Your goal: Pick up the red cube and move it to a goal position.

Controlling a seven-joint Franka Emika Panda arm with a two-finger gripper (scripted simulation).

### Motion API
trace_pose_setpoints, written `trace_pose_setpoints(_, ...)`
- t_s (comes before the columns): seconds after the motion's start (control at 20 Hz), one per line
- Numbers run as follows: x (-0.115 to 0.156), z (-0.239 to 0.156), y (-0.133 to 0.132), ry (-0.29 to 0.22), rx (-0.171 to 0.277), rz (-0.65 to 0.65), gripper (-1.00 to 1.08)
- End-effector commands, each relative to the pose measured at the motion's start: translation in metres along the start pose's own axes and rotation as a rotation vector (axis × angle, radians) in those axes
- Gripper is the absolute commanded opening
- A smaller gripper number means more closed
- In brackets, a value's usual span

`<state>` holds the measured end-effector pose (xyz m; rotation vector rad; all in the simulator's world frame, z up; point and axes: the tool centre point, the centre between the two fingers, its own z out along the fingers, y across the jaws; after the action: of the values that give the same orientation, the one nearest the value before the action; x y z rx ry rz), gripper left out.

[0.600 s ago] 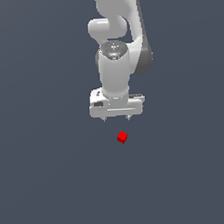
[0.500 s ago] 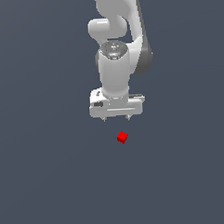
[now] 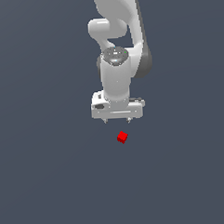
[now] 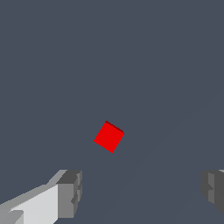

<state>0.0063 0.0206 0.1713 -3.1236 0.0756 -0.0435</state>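
So the tiny bright red cube with plain flat faces [image 3: 122, 137] sat on the flat dark grey-blue floor [image 3: 43, 182], a bit below the middle of the exterior frame and slightly right of centre. It was turned so a corner pointed toward the camera rather than sitting square to the frame. Nothing was touching it.

Just above it in that frame hung the white robot gripper [image 3: 117, 120], its two short fingertips pointing down with the cube near them but clearly apart, sitting a touch toward the exterior view's right of the gripper's midline. In the wrist view the cube [image 4: 109, 137] showed up as a tilted red diamond, with the grey finger pads [image 4: 70, 192] spread far apart at the frame edges and only floor between them, so the claw was wide open and holding nothing.

Above the gripper, the chunky white arm [image 3: 116, 76] with its dark grey joint sections ran up to the top of the exterior frame.
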Motion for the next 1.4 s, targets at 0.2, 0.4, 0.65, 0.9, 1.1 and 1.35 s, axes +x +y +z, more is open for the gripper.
trace_pose_setpoints(0.2, -0.002, 0.028, -0.005, -0.004, -0.005, 0.102, 1.00)
trace_pose_setpoints(0.4, -0.002, 0.054, -0.009, -0.008, -0.010, 0.195, 1.00)
trace_pose_setpoints(0.65, -0.003, 0.089, -0.015, -0.012, -0.017, 0.323, 1.00)
trace_pose_setpoints(0.9, -0.002, 0.118, -0.020, -0.016, -0.022, 0.430, 1.00)
trace_pose_setpoints(1.1, -0.001, 0.136, -0.022, -0.019, -0.024, 0.493, 1.00)
trace_pose_setpoints(1.35, 0.000, 0.149, -0.025, -0.021, -0.025, 0.541, 1.00)
